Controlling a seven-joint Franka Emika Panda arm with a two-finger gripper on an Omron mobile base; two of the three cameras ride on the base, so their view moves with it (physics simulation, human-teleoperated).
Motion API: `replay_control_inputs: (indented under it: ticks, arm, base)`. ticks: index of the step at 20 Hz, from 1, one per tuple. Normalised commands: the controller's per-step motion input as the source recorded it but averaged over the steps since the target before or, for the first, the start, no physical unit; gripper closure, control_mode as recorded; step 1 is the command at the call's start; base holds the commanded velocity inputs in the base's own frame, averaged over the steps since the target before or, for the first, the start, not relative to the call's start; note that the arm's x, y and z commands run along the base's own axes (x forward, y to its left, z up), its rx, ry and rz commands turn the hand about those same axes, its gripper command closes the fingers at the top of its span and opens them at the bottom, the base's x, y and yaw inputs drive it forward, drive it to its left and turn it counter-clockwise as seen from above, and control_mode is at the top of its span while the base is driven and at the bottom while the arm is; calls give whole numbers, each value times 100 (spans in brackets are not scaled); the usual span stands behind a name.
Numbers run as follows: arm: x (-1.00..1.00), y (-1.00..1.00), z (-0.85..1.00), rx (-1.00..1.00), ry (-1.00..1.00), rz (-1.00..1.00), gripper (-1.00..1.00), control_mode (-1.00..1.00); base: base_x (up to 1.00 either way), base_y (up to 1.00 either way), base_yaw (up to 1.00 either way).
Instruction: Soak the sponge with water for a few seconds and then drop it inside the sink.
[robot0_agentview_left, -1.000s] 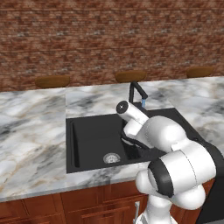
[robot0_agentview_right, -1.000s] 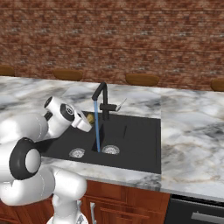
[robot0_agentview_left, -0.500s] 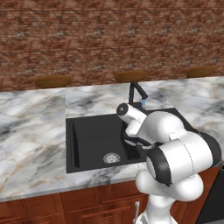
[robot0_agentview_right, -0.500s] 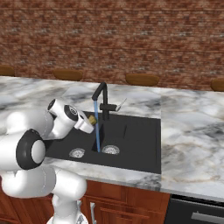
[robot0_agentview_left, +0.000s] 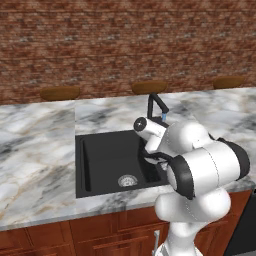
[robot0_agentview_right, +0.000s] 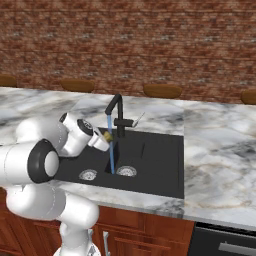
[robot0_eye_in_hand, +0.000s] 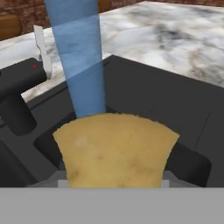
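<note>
While the water (robot0_eye_in_hand: 81, 65) runs down onto it, I have my claw (robot0_agentview_right: 106, 136) clamped on the sponge (robot0_eye_in_hand: 116, 151), holding it over the sink (robot0_agentview_right: 160, 165) just below the faucet (robot0_agentview_right: 116, 112) spout. In the hand view the yellow block sits at about six o'clock, with the blue stream coming down from twelve and meeting its far edge at roughly eleven. In the right base view the stream carries on past my fingers to the basin floor, landing beside the drain (robot0_agentview_right: 126, 171) that lies at about five o'clock from the sponge.

I judge the sponge to be light and soft, so it will squash between my fingers rather than resist, and it should grow a little heavier and slicker as it takes up water. A hold across its middle, on the two broad faces, looks safest; pinching a corner could let it fold and slip away. It isn't fragile, so dropping it into the black basin below should do no harm. The marble counter (robot0_agentview_left: 35, 150) lies well apart at nine o'clock in the left base view.
</note>
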Motion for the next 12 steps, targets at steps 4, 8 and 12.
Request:
replay_control_inputs:
  ticks: [4, 8, 12]
  arm:
    - [31, -1, -9, 0, 0, 0, 100, -100]
    - [24, 0, -9, 0, 0, 0, 100, -100]
    - [18, 0, -7, 0, 0, 0, 100, -100]
  base:
    - [0, 0, 0]
    - [0, 0, 0]
    - [0, 0, 0]
